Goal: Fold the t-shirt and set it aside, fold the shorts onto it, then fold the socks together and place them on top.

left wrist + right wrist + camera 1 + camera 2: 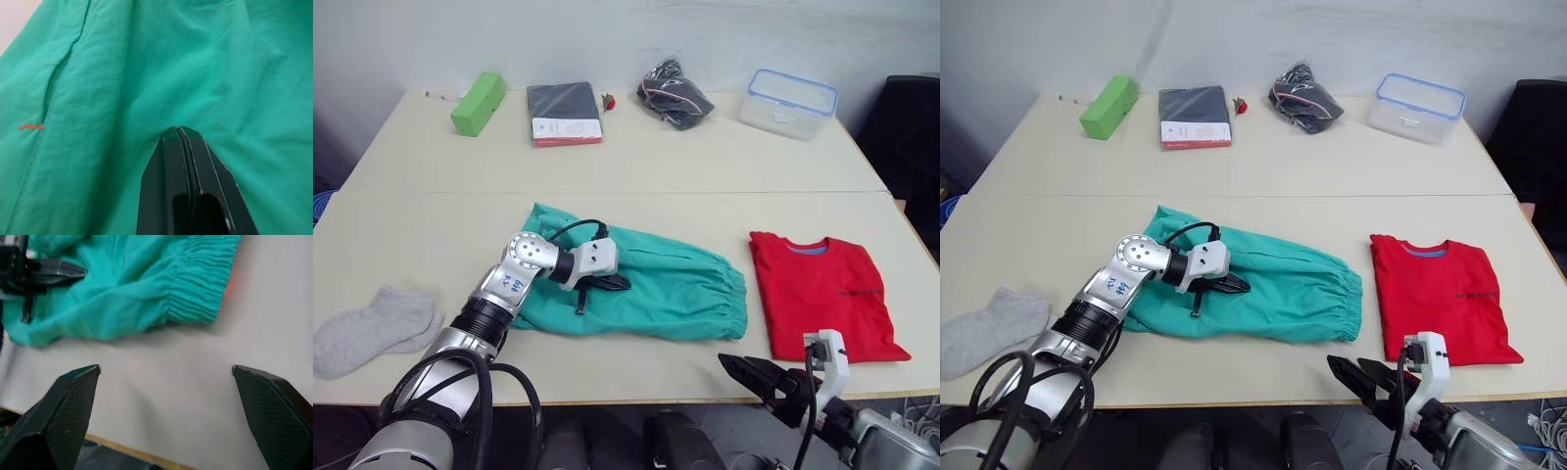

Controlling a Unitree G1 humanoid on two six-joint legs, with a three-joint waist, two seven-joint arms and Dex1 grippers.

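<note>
The teal-green shorts (675,289) lie flat across the middle of the near table, waistband toward the right. My left gripper (619,283) rests on the middle of them, shut, its tips on top of the cloth (146,73) with none pinched between them. The red t-shirt (822,294) lies folded at the right, beside the shorts. A pair of grey socks (372,328) lies at the far left near the front edge. My right gripper (756,377) hangs open at the table's front edge, between shorts and t-shirt, holding nothing; its own view shows the waistband (200,293) ahead.
Along the far table stand a green box (478,103), a dark packaged garment (565,113), a black bag of cords (674,96) and a clear lidded container (791,103). A seam (607,192) runs between the two tables.
</note>
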